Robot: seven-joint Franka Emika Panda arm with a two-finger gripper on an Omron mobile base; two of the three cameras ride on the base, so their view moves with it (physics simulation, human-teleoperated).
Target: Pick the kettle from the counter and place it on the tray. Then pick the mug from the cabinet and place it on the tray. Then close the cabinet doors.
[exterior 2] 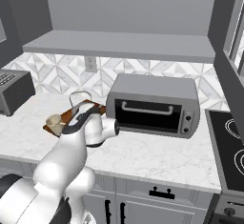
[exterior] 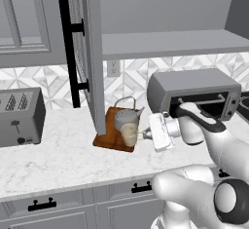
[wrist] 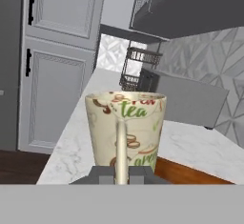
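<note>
My gripper point(wrist: 122, 174) is shut on the handle of the cream mug point(wrist: 126, 127), which stands upright and bears "tea" lettering. The mug point(exterior: 129, 134) is at the front edge of the reddish-brown tray point(exterior: 103, 140), just in front of the grey kettle point(exterior: 126, 117) that sits on it. I cannot tell whether the mug rests on the tray. From the right, the mug point(exterior 2: 54, 121) shows left of my arm and the kettle's wire handle point(exterior 2: 80, 94) arches above the tray point(exterior 2: 96, 106). The left cabinet door point(exterior: 91, 52) stands open beside the grey shelf point(exterior: 170, 43).
A grey toaster oven point(exterior: 194, 94) stands right of the tray on the marble counter point(exterior: 58, 157). A toaster point(exterior: 19, 116) sits at the far left. A stove top point(exterior 2: 231, 139) lies at the right, under another open door point(exterior 2: 231, 42).
</note>
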